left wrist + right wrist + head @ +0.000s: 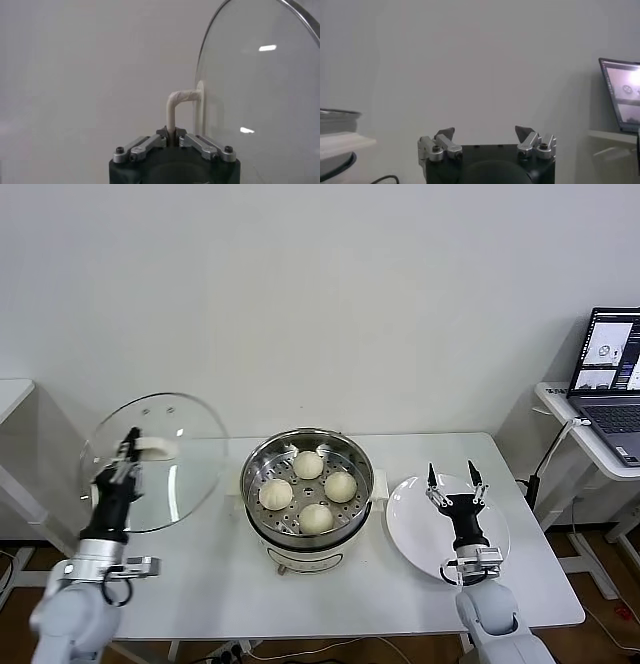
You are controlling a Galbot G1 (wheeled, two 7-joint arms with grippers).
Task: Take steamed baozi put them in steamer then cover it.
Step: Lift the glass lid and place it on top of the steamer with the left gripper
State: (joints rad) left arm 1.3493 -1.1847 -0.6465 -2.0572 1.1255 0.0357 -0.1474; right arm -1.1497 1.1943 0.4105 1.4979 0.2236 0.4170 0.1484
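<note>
With all four buns (308,490) already on the perforated tray of the steamer (308,484), what remains is the lid (155,460) — and it hangs in the air to the left of the pot, tilted nearly on edge, its glass face turned toward the head camera. The left gripper (127,452) is clamped tight on the white handle (176,106). The pot lies to the right of that gripper and lower, so the lid likely must swing right and level out. The right gripper (453,479) waits over the plate (420,529), jaws wide apart — holding nothing.
</note>
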